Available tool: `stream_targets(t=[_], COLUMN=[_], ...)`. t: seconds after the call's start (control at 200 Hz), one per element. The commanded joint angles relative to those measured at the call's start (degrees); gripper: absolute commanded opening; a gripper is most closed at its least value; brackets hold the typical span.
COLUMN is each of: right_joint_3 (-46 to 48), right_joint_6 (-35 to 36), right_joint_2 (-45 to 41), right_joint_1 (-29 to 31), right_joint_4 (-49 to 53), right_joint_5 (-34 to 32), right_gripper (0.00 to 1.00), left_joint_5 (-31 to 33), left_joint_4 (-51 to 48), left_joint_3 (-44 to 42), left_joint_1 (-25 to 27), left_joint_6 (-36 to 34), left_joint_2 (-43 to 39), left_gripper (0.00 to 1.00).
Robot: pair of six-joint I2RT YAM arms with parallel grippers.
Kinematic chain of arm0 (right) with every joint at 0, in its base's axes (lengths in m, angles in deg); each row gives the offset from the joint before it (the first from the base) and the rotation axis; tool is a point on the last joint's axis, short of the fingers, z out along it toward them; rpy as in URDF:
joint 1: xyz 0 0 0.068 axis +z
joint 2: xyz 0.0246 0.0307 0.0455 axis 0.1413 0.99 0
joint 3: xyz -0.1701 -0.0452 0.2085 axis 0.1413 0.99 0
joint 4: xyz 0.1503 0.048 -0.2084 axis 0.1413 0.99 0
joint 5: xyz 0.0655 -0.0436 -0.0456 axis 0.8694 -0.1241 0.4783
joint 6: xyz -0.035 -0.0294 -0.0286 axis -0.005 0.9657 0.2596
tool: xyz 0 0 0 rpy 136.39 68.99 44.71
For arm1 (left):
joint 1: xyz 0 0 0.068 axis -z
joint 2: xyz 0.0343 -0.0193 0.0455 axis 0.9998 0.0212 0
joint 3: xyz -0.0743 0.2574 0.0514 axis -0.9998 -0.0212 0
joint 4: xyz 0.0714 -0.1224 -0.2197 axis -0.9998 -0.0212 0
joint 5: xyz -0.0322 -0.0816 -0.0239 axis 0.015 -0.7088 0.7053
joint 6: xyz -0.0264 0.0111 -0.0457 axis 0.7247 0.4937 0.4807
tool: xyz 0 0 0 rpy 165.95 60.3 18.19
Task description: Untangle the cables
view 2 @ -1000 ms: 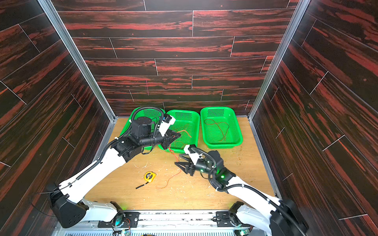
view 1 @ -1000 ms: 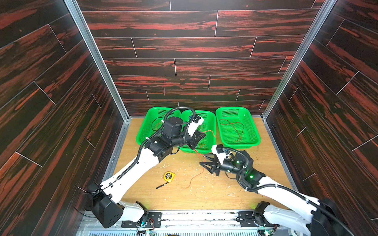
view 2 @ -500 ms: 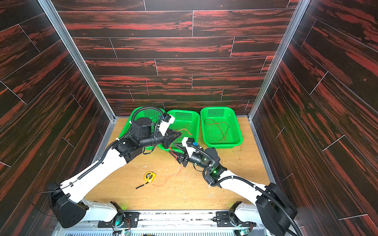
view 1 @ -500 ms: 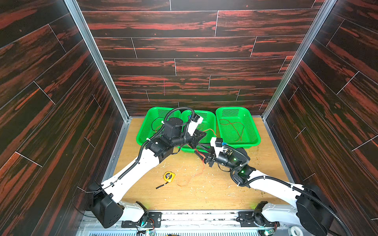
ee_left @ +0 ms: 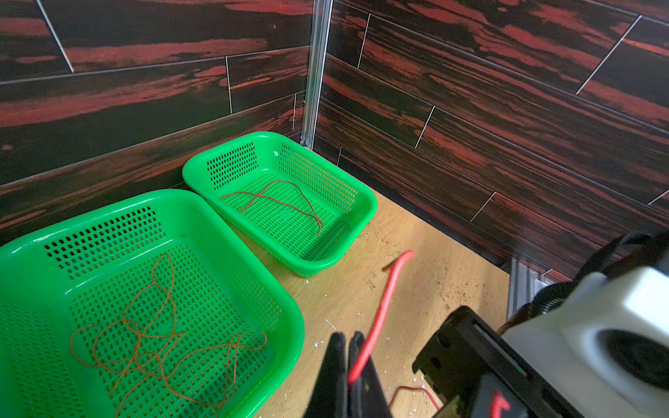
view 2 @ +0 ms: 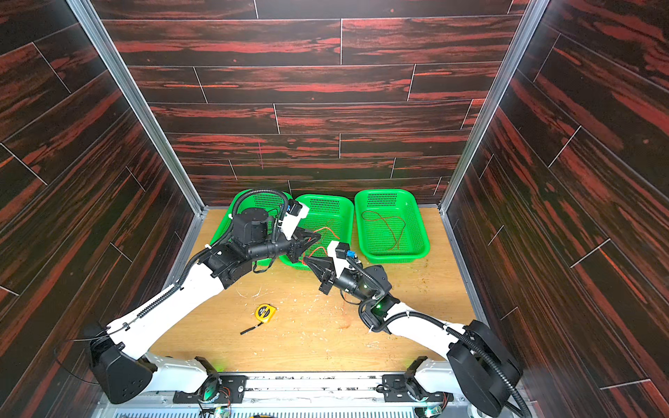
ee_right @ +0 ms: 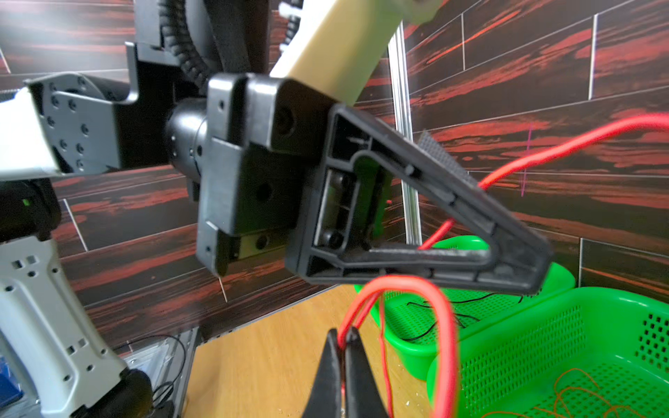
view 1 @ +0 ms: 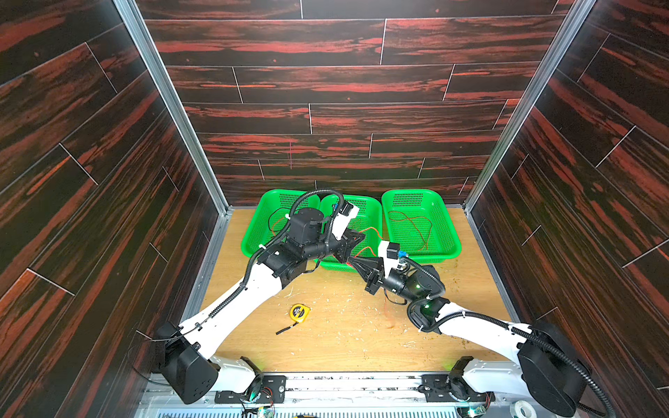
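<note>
Tabletop (view 1: 344, 347) of pale wood fills the lower middle of both top views. Three green baskets stand in a row along its upper edge: left basket (view 1: 249, 240), middle basket (view 1: 374, 211), right basket (view 1: 450, 235). The left arm (view 1: 253, 289) and right arm (view 1: 474, 324) converge at frame centre, over the lower rim of the middle basket.

In the left wrist view the left gripper (ee_left: 346, 349) has its fingers pressed together on the red cable (ee_left: 383, 307), which rises from between the tips. In the right wrist view the right gripper (ee_right: 342, 343) is likewise clamped on the same red cable, and a short loop arches up from that grip.

The black cable (ee_right: 452, 318) lies in the left basket and the orange cable (ee_left: 152, 325) in the middle basket. A thin reddish wire (ee_left: 282, 197) lies in the right basket. A tape measure (view 1: 299, 312) and a black stick (view 1: 286, 329) lie at lower centre, well apart from the work.

Step in hand, as judged: a two-point hold on the red cable, lifted clear of the others. The next move likely calls for drawing the grips apart to open the loop, without snagging the middle basket's rim.
</note>
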Motion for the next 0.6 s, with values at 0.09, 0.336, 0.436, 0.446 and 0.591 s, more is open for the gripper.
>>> stream_targets(t=[0.09,0.336,0.436,0.446,0.591], right_joint_3=[1.87,-0.13,-2.09,-2.28,-5.58], right_joint_6=[-4.36,-13.94,-16.79,-16.89,-18.26], right_joint_2=[-1.86,-1.74,-1.14,-1.04,1.79], right_joint_1=[-0.37,-4.28,-6.07,-6.20,-6.95], right_joint_4=[-0.89,9.54,15.35,15.78,21.08], right_joint_5=[-11.27,-16.60,-15.32,-15.10,-13.09], right_gripper=[0.00,0.00,0.00,0.00,0.00], left_joint_5=[-1.70,-7.13,-9.34,-9.71,-11.80], left_joint_4=[-0.11,1.25,1.07,1.06,3.04], left_joint_3=[-1.53,-3.81,-4.60,-4.65,-5.63], left_joint_1=[0.20,1.44,2.13,2.24,3.94], left_joint_6=[-0.46,0.30,0.28,0.22,0.28], left_joint_2=[-3.52,-5.89,-6.48,-6.47,-6.65], left_gripper=[0.00,0.00,0.00,0.00,0.00])
